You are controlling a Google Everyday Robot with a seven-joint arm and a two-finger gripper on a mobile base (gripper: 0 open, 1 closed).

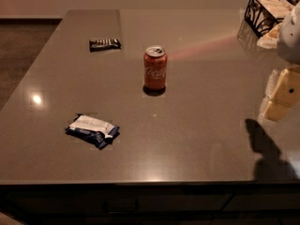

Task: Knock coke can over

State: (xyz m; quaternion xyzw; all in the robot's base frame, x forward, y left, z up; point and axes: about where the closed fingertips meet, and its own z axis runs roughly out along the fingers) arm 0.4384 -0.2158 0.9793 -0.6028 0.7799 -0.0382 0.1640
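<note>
The coke can (155, 68) is red-orange with white script and a silver top. It stands upright near the middle of the grey-brown table (197, 125), with a dark shadow at its base. My gripper (277, 102) is at the far right edge of the view, pale yellow-white, hanging above the table's right side. It is well to the right of the can, a little nearer the front, and does not touch it. Part of the arm (291, 32) shows above it, cut off by the frame.
A dark snack packet (105, 44) lies behind and left of the can. A blue-and-white packet (93, 130) lies at the front left. A black wire basket (265, 11) with pale contents stands at the back right corner. The table's front edge runs along the bottom.
</note>
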